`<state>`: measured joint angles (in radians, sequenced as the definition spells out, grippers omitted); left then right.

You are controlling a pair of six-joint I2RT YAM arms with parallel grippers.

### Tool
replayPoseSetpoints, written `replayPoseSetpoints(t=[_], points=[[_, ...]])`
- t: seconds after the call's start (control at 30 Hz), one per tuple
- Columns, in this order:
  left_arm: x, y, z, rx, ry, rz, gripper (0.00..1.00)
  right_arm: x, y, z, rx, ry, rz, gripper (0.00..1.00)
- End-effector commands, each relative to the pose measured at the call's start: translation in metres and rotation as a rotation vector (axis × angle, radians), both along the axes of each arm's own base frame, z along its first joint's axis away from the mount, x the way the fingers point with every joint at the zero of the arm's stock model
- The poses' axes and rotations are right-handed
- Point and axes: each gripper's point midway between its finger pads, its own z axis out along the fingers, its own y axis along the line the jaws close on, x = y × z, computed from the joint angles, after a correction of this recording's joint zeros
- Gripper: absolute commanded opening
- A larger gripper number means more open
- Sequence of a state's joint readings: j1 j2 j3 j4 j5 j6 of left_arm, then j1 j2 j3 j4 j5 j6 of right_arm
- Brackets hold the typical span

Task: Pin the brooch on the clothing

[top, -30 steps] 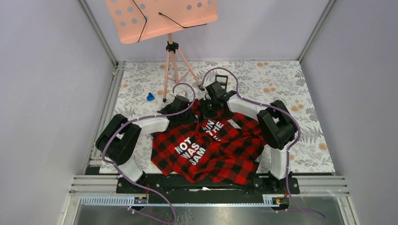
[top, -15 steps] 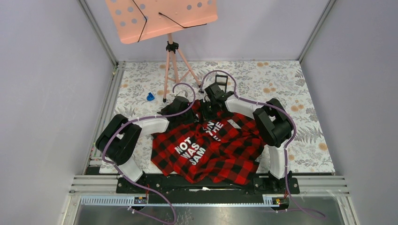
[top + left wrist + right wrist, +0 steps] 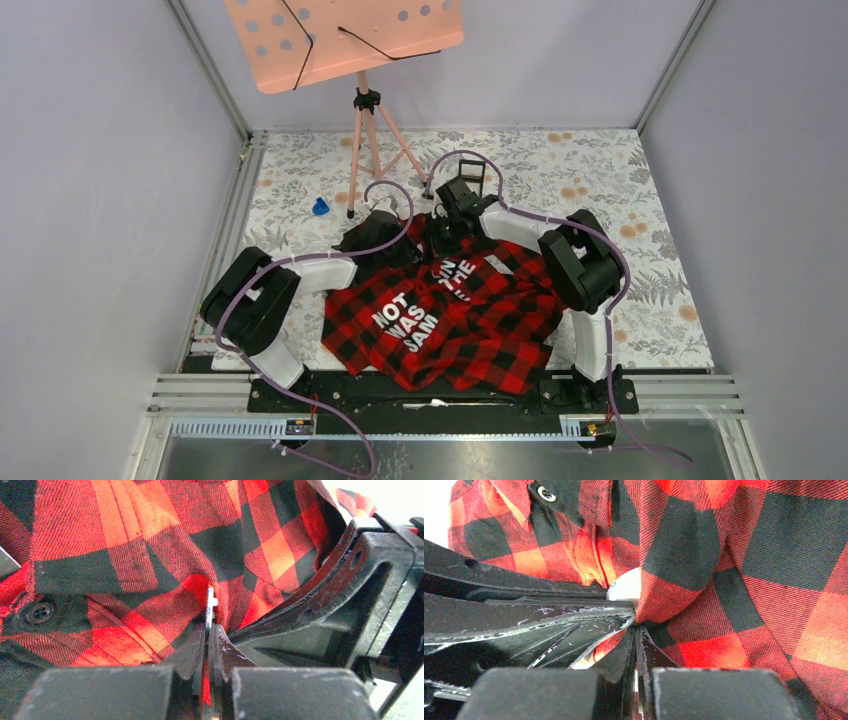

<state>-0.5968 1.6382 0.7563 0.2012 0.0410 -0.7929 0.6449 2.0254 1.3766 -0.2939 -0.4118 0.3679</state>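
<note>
The red-and-black check shirt with white letters lies crumpled on the table in front of the arms. Both grippers meet at its far edge. My left gripper is shut on the brooch, a thin disc seen edge-on, pressed against a fold of the shirt. My right gripper is shut on a fold of the shirt. The brooch's pale round face shows just above its tips, partly tucked behind the fold. Each wrist view shows the other gripper's black fingers close alongside.
A pink music stand on a tripod stands at the back of the floral table cover. A small blue object lies at the back left. A small black square frame box sits just behind the right gripper.
The right arm has shifted slightly left toward the left gripper. The left wrist has barely moved. Both grips are unchanged.
</note>
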Motion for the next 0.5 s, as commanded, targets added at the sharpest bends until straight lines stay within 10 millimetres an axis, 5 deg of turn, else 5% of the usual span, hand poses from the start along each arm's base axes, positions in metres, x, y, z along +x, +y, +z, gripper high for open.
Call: replayPoseSetpoints(t=[0.0, 0.1, 0.47], points=[[0.011, -0.012, 0.04, -0.112, -0.116, 0.001, 0.0, -0.004, 0.003, 0.01, 0.044, -0.005, 0.032, 0.0], [0.009, -0.01, 0.039, -0.113, -0.114, 0.011, 0.0, -0.005, 0.0, 0.018, 0.047, -0.026, 0.026, 0.01], [0.006, -0.003, 0.044, -0.15, -0.119, 0.015, 0.0, -0.003, -0.03, 0.081, 0.068, -0.204, -0.031, 0.48]])
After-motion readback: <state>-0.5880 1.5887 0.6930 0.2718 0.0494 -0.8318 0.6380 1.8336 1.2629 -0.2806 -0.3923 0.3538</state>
